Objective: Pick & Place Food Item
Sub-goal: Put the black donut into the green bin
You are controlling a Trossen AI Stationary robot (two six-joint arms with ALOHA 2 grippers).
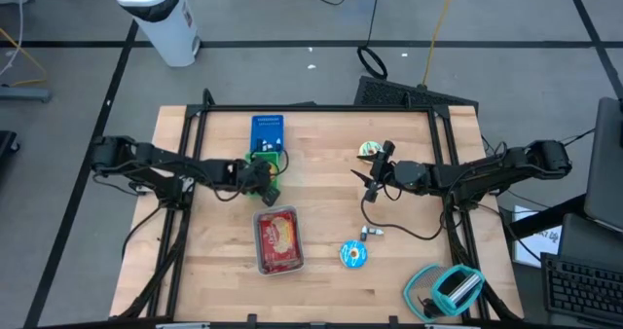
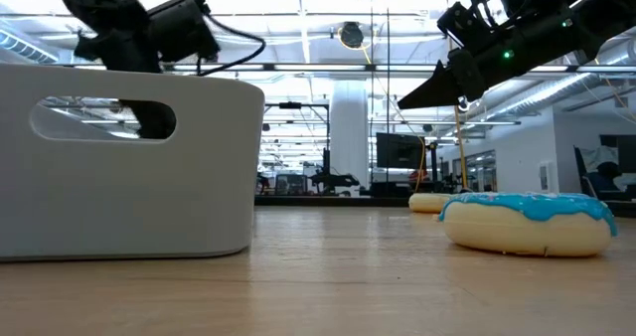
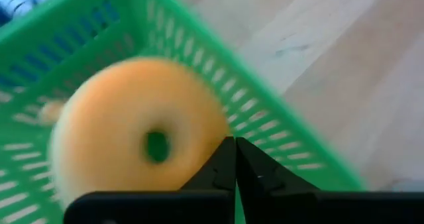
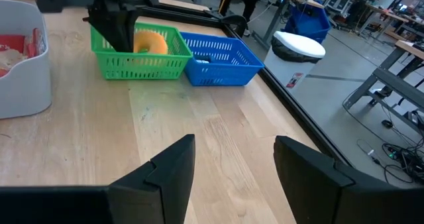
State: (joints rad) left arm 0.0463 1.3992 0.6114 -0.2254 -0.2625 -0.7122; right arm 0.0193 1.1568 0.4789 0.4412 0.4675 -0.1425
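Over the green basket (image 4: pixel 139 59), the left gripper (image 3: pixel 235 159) is hovering with its jaws clenched together and nothing between them. An orange donut (image 3: pixel 136 139) is lying inside that basket, just beyond the fingertips, apparently loose rather than held. Whether the placing of that piece is done is staying unclear from this, and so is what the left arm is needing to do next. Next to the green basket, a blue basket (image 4: pixel 222 58) is sitting with something small inside that is too unclear to name.

Near the table's right middle, the right gripper (image 4: pixel 233 159) is waiting with jaws spread and empty. On the wood, a blue-iced donut (image 2: pixel 529 223) is sitting apart from both baskets, and a white bin (image 1: pixel 278 241) is holding red food. If more pieces are meant to be sorted, that donut is seeming the likeliest one left.
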